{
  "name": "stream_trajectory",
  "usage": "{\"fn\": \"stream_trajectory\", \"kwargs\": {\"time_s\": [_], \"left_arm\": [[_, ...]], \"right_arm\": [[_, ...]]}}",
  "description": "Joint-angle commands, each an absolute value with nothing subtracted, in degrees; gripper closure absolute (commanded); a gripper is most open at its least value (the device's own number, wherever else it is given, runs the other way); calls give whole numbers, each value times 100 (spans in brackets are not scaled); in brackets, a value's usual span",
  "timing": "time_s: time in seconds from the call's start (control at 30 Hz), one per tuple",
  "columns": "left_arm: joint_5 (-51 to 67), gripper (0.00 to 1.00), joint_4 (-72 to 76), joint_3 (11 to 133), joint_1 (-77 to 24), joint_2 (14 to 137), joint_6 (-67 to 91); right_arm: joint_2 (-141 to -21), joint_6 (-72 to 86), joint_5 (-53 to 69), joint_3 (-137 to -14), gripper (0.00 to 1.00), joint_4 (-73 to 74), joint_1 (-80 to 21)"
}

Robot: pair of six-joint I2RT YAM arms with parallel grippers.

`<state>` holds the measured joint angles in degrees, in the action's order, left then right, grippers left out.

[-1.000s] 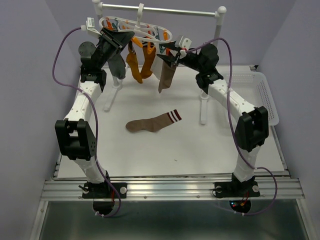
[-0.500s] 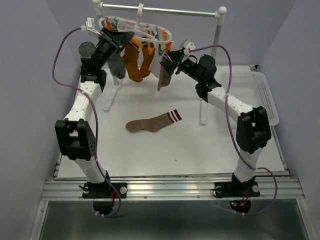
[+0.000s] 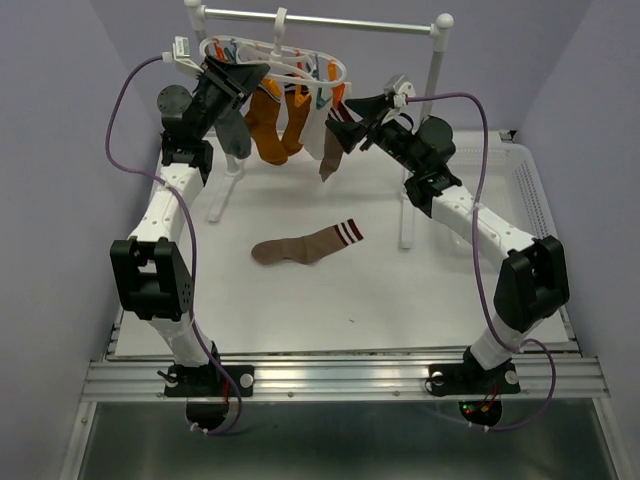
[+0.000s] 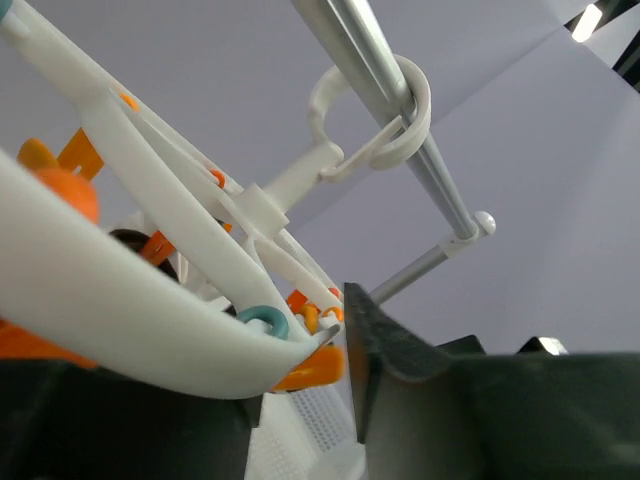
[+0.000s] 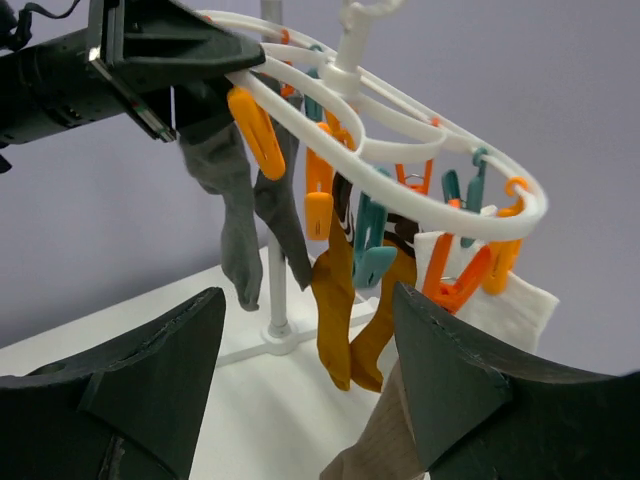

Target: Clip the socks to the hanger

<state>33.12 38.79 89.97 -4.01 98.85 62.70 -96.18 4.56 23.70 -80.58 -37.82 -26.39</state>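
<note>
Far left: left gripper (image 3: 238,74), at the left end of the hanger (image 4: 100,290) rim, opening. Hanger hooked on the rail (image 3: 320,20), above the back of the table (image 3: 400,290). Beneath it, left to right: grey socks (image 3: 236,135), likely two going by the right wrist view; two mustard socks (image 3: 268,128); one white sock (image 3: 314,135); one beige sock (image 3: 331,160), all dangling from clips (image 5: 255,130). Mid-table, well apart from the hanger: one striped sock (image 3: 305,245), lying flat, unclipped. Best count seven socks, six up, one to go. Clips orange and teal, too overlapped to count. One hanger, one rail, one basket (image 3: 535,200) at far right. Just right of the hanger: right gripper (image 5: 308,295), spread wide, nothing between the fingers. Handling, as a guess: socks light, limp, not fragile, prone to fold and sag; best pinched at the striped cuff and fed cuff-first into a free clip. Hanger light, stiff plastic, free to swing on its hook; worth bracing at the rim.
</note>
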Motion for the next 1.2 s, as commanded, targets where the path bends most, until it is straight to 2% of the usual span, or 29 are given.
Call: {"fn": "stream_trajectory", "kwargs": {"time_s": [0.0,0.03,0.07,0.17,0.23,0.37,0.43,0.6,0.77,0.93,1.07,1.17], "left_arm": [[3761,44,4052,9035,-396,9694,6161],[3805,38,4052,9026,-396,9694,6152],[3849,27,4043,8992,-396,9660,6118],[3858,15,3955,8895,-396,9554,5995],[3902,1,3929,8825,-387,9475,5942],[3955,1,3833,8500,-378,9151,5661],[3990,1,3736,8403,-369,9027,5495],[3947,1,2685,8131,-387,8438,4449],[2825,1,1452,8182,-448,7780,3106],[1777,1,871,8218,-448,7357,2743],[1722,1,791,8376,-448,7330,2619],[1688,1,712,8621,-448,7531,2637]], "right_arm": [[-9562,440,2515,-8059,27,-3877,-2698],[-9554,352,2427,-8120,27,-3789,-2698],[-9536,204,2165,-8138,27,-3623,-2698],[-9466,-147,1645,-8384,26,-3051,-2698],[-9510,-176,934,-8751,24,-2465,-2698],[-9536,-159,-164,-9166,20,-1568,-2698],[-9423,-44,-264,-9071,18,-1442,-2698],[-8869,123,394,-8526,11,-1424,-2698],[-8605,62,545,-8403,7,-1187,-2698],[-8420,62,360,-8306,0,-1169,-2698],[-8420,201,790,-8297,0,-1160,-2698],[-8551,875,1037,-8367,0,-1300,-2698]]}}
